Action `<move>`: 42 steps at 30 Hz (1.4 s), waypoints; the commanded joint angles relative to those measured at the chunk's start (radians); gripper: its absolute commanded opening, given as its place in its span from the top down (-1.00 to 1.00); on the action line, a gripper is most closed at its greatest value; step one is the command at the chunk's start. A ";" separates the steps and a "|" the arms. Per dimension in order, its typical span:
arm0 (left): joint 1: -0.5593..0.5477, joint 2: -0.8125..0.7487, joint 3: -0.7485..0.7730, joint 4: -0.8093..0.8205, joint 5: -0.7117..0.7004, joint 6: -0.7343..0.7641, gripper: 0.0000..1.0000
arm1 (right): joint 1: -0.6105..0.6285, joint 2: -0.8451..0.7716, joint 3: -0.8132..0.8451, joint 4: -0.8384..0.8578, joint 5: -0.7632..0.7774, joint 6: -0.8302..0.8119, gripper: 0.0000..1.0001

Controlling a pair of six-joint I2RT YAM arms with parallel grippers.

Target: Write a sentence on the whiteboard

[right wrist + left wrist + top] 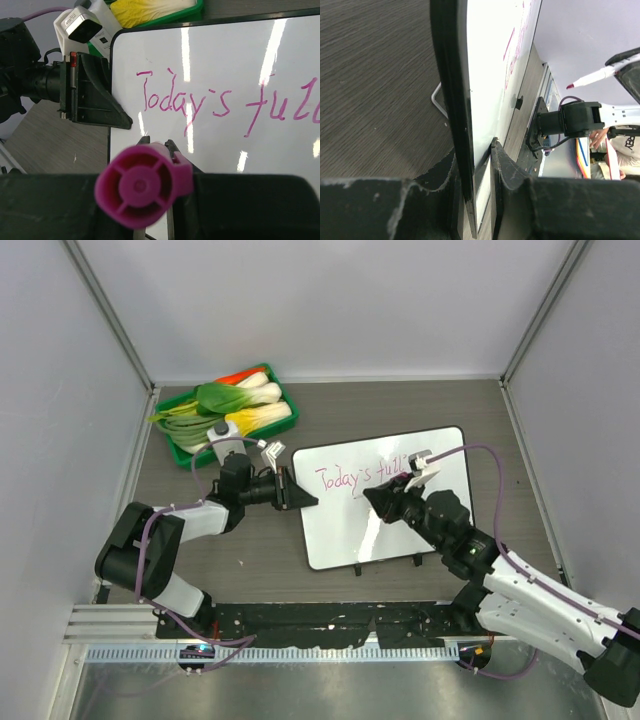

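Observation:
The whiteboard (335,530) stands at a slant in the middle of the table, also in the left wrist view (485,75) and the right wrist view (225,150). The sentence (365,475) reads "Today's full" in one pink line (215,100); in the left wrist view it shows only as thin pink strokes (512,55). My left gripper (303,500) (475,150) is shut on the board's left edge. My right gripper (372,496) (157,144) is shut on a magenta marker (145,187) over the board below the words. The marker's pink tip (570,86) hangs off the surface.
A green tray (180,452) of vegetables stands at the back left, just beyond the board's corner (165,17). The board's two small black feet (358,568) point toward the arm bases. Grey walls enclose the table on three sides.

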 commanded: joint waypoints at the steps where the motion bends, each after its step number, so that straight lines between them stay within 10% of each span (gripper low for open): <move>1: -0.009 0.038 -0.019 -0.111 -0.181 0.172 1.00 | 0.052 0.018 -0.011 0.104 0.058 0.014 0.97; 22: -0.014 0.073 -0.032 0.010 -0.125 0.077 1.00 | 0.241 0.222 -0.005 0.288 0.263 -0.072 0.97; 42: 0.017 -0.089 -0.110 -0.042 -0.359 0.072 1.00 | 0.245 0.189 -0.006 0.286 0.300 -0.112 0.98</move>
